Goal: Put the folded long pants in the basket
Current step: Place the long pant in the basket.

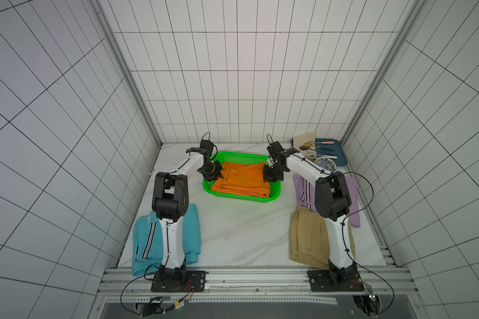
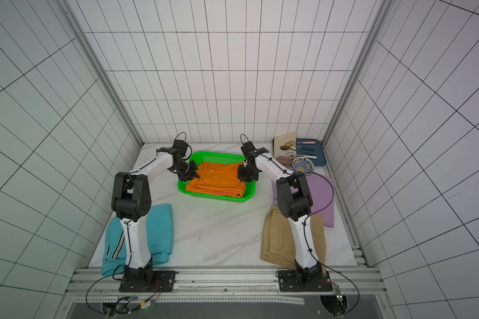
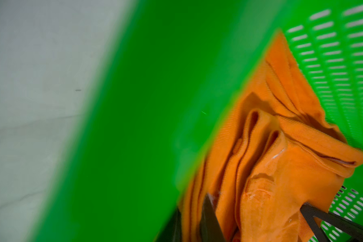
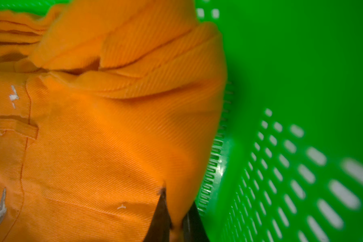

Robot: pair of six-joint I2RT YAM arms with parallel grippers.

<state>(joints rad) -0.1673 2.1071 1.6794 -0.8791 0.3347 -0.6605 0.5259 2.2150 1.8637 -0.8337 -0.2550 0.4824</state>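
OK, L hand (image 1: 215, 176) & R hand (image 1: 271, 177) each clamp an end of the orange pants (image 1: 242, 179), lying in the basket (image 1: 242, 158). Soft, light, floppy I'd say; I'd pinch thick folded edges, both ends.

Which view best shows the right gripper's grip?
Right wrist view: the right gripper pinches the orange pants close up. Both top views show only its back over the basket; left wrist view misses it.
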